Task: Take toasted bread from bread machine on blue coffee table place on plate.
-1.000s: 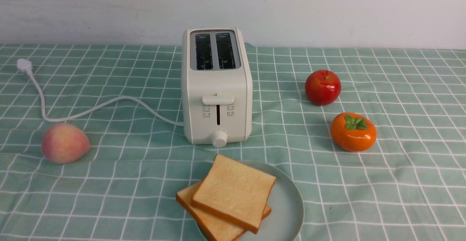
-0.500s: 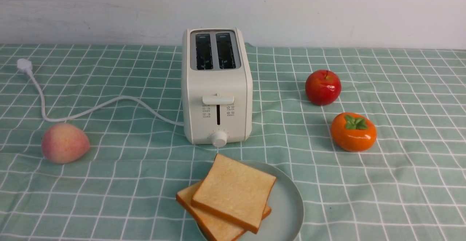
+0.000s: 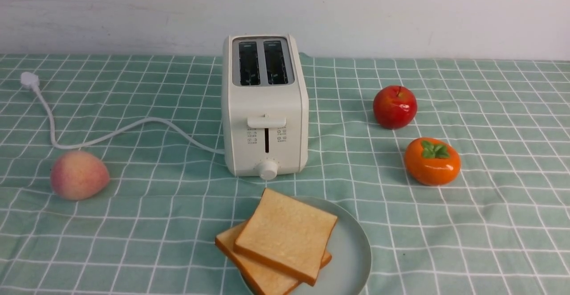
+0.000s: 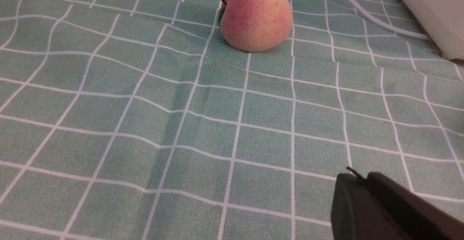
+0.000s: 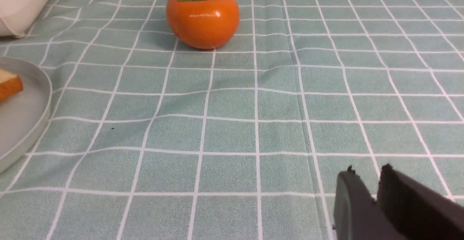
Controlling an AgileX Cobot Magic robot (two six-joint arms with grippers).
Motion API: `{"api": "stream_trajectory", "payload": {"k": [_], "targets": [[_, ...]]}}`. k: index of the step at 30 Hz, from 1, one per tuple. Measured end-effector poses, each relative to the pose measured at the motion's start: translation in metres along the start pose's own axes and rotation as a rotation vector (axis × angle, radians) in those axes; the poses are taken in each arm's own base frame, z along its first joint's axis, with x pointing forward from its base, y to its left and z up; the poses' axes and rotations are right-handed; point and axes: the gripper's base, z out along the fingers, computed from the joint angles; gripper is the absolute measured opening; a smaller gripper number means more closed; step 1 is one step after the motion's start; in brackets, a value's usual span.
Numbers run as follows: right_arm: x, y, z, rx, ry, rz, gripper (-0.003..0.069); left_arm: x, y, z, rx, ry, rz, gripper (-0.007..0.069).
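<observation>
Two slices of toasted bread (image 3: pixel 285 235) lie stacked on the pale blue-green plate (image 3: pixel 352 250) at the front middle of the blue coffee table (image 3: pixel 147 223). The white bread machine (image 3: pixel 266 108) stands behind the plate, both slots dark and empty. Neither arm shows in the front view. My left gripper (image 4: pixel 360 176) is shut and empty, low over bare cloth, apart from the bread machine's corner (image 4: pixel 435 11). My right gripper (image 5: pixel 366 173) is partly open and empty over bare cloth. The plate's rim (image 5: pixel 25 131) and a toast corner (image 5: pixel 9 84) show at the edge of the right wrist view.
A peach (image 3: pixel 79 174) lies front left, also in the left wrist view (image 4: pixel 255 15). The white power cord (image 3: pixel 116 130) runs left to its plug (image 3: pixel 29 80). A red apple (image 3: pixel 395 106) and an orange persimmon (image 3: pixel 432 161) sit right; the persimmon (image 5: pixel 202 15) shows in the right wrist view.
</observation>
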Motion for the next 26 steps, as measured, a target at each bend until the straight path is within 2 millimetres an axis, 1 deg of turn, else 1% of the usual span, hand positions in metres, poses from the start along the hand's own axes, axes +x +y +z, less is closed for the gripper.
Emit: {"api": "stream_trajectory", "payload": {"k": [26], "targets": [[0.0002, 0.0, 0.0001, 0.0, 0.0, 0.0, 0.0149, 0.0, 0.0, 0.0, 0.0, 0.0, 0.0, 0.005]]}}
